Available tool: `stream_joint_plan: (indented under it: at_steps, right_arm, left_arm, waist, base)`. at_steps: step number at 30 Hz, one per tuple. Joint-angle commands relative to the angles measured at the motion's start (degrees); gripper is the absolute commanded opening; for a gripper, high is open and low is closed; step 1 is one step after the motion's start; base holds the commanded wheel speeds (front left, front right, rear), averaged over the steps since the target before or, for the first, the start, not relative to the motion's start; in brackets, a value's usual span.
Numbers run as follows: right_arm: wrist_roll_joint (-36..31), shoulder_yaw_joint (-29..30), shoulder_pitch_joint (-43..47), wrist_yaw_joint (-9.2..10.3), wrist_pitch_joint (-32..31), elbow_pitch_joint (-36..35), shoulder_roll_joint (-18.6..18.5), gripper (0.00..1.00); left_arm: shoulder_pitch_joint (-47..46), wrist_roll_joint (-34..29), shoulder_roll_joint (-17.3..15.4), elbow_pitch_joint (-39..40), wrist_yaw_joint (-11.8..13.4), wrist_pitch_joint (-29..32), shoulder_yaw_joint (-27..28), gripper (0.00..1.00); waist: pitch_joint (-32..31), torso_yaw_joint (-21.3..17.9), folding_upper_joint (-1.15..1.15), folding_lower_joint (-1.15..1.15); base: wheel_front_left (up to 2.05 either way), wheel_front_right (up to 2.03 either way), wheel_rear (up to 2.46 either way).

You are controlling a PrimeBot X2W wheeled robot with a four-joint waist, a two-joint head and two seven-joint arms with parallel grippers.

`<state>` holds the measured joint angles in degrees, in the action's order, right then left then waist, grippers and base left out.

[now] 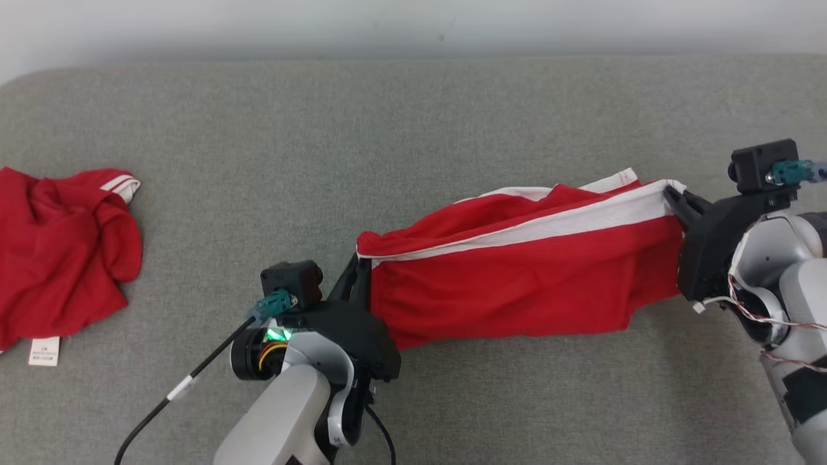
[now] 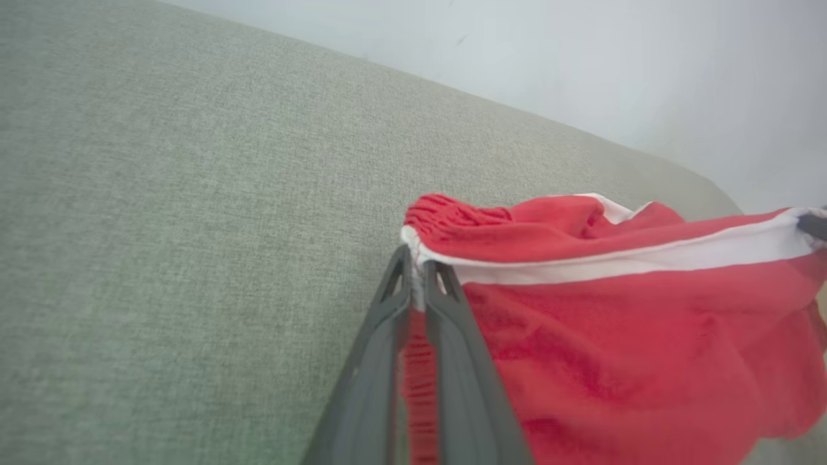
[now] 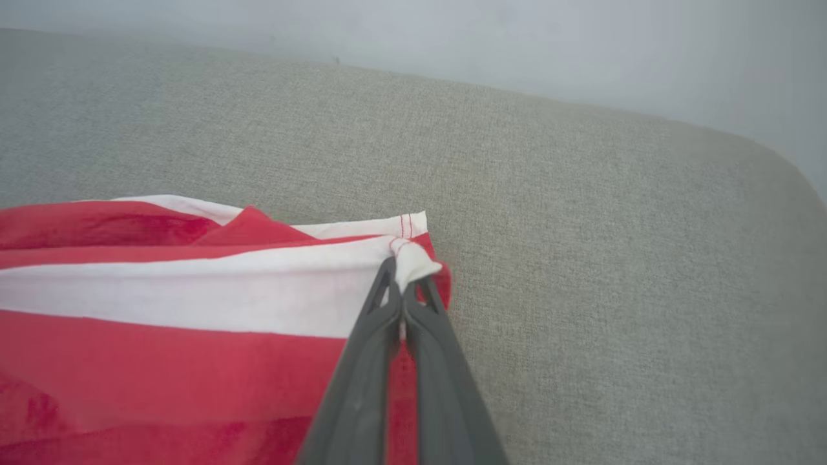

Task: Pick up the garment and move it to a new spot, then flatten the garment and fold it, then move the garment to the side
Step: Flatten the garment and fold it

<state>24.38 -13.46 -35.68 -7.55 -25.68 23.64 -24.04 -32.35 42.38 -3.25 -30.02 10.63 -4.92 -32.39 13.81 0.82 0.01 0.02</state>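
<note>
— Two grips on one garment (image 1: 517,284): why both?
— To fold it. The left gripper (image 2: 417,261) has its fingers pressed together on the gathered waistband (image 2: 446,210) corner, with red elastic showing between them. The right gripper (image 3: 402,274) is pinched tight on the far corner, where the white stripe (image 3: 194,294) meets the hem.
— So where does the cloth sit?
— It spans the gap between the arms, over the middle-to-right part of the grey cushion (image 1: 387,129), with the stripe along its upper edge. The body sags below that line. Whether the lower edge rests on the cushion or hangs just clear, I cannot tell.
— Why hold it by that edge?
— My reading: with the striped edge pulled taut, the fabric falls into one plane, which suits folding it over. I'd judge this as a lengthwise fold under way; one striped side is being brought over onto the other.
— And the red heap at the left?
— A second red garment (image 1: 64,245), crumpled, its label (image 1: 44,351) showing, well apart from the arms. Working to the right leaves it undisturbed.
— Any risk?
— The upper layers bunch near the stripe, so wrinkles may get laid in.
</note>
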Motion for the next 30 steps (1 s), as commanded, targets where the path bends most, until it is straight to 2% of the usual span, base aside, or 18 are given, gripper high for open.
stream_joint_plan:
  at_steps: [1, 12, 13, 14, 15, 16, 17, 18, 24, 30]
  right_arm:
    - [-0.5, 0.1, -0.8, 0.13, 0.7, 0.8, 0.5, 0.0]
    - [-2.2, -0.4, -7.8, 0.13, 5.4, 10.3, 2.8, 0.0]
    - [-2.4, -0.5, -8.2, 0.13, 5.8, 10.9, 3.0, 0.0]
    - [-2.6, -0.6, -8.7, 0.13, 6.2, 11.5, 3.2, 0.0]
    - [-2.9, -0.5, -9.1, 0.13, 6.9, 12.0, 3.3, 0.0]
    - [-3.1, -0.2, -9.5, 0.13, 7.9, 12.5, 3.4, 0.0]
    - [-3.4, 0.0, -9.7, 0.13, 8.4, 13.3, 3.5, 0.6]
    - [-3.5, 0.2, -9.8, 0.13, 9.0, 14.0, 3.8, 1.0]
    - [-3.1, 0.6, -10.0, 0.13, 11.6, 17.3, 4.9, 1.0]
    - [-1.6, 0.7, -8.4, 0.13, 13.0, 18.4, 4.8, 1.0]
  left_arm:
    - [-0.8, 0.3, 0.1, -0.4, 0.5, -0.2, 0.0, 0.0]
    - [-6.4, 3.2, 0.4, -2.5, 1.0, -1.6, -2.9, 0.0]
    - [-6.6, 3.6, 0.4, -2.5, 1.1, -1.8, -3.3, 0.07]
    - [-6.8, 3.9, 0.4, -2.4, 1.4, -2.2, -3.7, 0.39]
    - [-7.0, 4.2, 0.3, -2.5, 1.5, -2.5, -4.0, 1.0]
    - [-7.1, 4.6, 0.4, -2.6, 1.7, -2.9, -4.3, 1.0]
    - [-7.3, 5.0, 0.4, -2.6, 1.8, -3.3, -4.6, 1.0]
    - [-7.4, 5.0, 0.4, -2.7, 1.8, -3.9, -4.9, 1.0]
    - [-7.2, 5.2, 0.3, -3.9, 2.6, -7.1, -4.9, 1.0]
    - [-4.2, 4.0, -1.3, -3.7, 2.8, -9.6, -3.0, 1.0]
  waist:
    - [1.9, 1.1, -0.01, -0.02]
    - [4.8, 2.3, -0.01, -0.02]
    - [4.9, 2.3, -0.01, -0.02]
    - [5.0, 2.4, -0.01, -0.02]
    - [5.0, 2.4, -0.01, -0.02]
    - [4.9, 2.4, -0.01, -0.02]
    - [4.8, 2.5, -0.01, -0.02]
    - [4.5, 2.6, -0.01, -0.02]
    - [2.2, 2.8, -0.01, -0.02]
    - [-1.2, 2.9, -0.01, -0.02]
  base:
    - [0.0, 0.0, 0.0]
    - [0.0, 0.0, 0.0]
    - [0.0, 0.0, 0.0]
    - [0.0, 0.0, 0.0]
    - [0.0, 0.0, 0.0]
    - [0.0, 0.0, 0.0]
    - [0.0, 0.0, 0.0]
    - [0.0, 0.0, 0.0]
    - [0.0, 0.0, 0.0]
    - [0.0, 0.0, 0.0]
